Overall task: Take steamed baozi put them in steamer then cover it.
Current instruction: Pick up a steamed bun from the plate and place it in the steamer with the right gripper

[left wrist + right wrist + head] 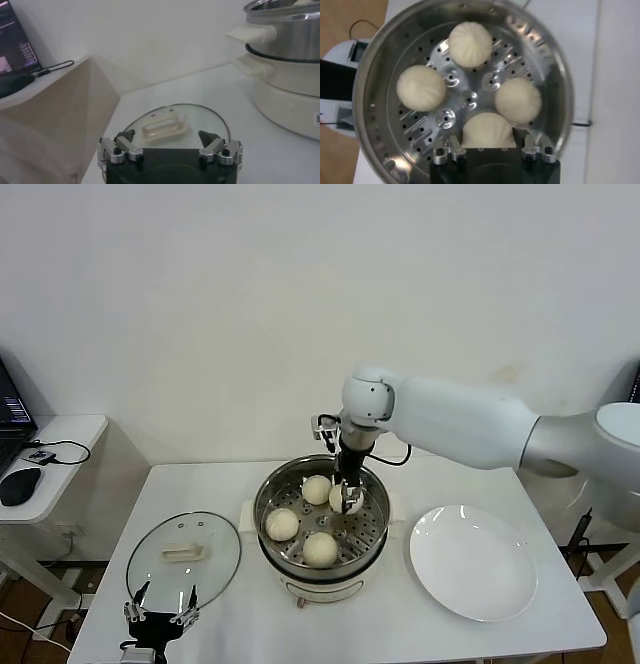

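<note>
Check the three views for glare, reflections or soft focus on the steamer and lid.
Head view: even light, the steamer rim only mildly shiny, glass cover faintly reflective. Left wrist view: left hand sharp, cover readable, steamer wall with soft highlights. Right wrist view: bright specular patches on the perforated tray; four baozi clear, right hand around the nearest.

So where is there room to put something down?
The white plate is bare, and so is the table in front of the steamer. The steamer is crowded: four baozi and the right tool.
</note>
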Tool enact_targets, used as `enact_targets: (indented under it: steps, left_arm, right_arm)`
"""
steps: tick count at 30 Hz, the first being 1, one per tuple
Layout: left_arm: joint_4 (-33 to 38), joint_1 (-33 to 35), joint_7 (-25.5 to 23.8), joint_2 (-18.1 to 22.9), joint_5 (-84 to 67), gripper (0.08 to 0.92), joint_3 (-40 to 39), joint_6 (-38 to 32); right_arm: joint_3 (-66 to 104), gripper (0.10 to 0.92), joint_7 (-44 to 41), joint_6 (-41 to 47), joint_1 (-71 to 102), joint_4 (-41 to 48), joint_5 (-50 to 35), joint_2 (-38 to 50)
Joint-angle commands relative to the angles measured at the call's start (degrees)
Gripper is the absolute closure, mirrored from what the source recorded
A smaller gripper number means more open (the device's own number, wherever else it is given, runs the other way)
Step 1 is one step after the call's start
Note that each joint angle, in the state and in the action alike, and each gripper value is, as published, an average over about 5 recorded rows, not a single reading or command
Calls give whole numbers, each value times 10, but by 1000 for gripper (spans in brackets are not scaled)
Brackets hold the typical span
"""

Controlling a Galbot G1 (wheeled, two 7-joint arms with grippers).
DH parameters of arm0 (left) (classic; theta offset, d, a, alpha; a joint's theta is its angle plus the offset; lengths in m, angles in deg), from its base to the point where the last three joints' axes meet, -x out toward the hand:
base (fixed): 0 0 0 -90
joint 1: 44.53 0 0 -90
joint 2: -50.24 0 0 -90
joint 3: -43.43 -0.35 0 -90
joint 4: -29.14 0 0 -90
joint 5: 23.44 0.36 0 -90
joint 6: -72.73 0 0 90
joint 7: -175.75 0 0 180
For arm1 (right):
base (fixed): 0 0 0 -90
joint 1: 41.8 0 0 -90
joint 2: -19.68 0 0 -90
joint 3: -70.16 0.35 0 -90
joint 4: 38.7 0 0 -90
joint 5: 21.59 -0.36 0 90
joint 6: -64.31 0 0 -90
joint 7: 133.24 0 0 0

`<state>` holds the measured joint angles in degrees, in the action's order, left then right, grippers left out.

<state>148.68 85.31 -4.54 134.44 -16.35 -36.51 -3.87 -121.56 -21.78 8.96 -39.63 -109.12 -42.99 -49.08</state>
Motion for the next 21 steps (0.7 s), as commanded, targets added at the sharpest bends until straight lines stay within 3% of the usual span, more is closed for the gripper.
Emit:
enact_targets:
  steps: [1,9,17,21]
  left_arm:
    - [-1,0,0,1,0,177,0,0]
    - [-3,-2,-1,1,2,177,-3,0]
    - [-1,-3,-2,4,3,177,-6,0]
    - [3,-4,-2,4,5,177,-8,1]
  right_arm:
    - [-21,397,8,4,21,-3,-2,-10]
    - [-24,394,24,7,29,-13,0,3]
    - [13,231,39,19,13,-36,-10,41]
    - [59,205,38,25,-8,-67,-21,90]
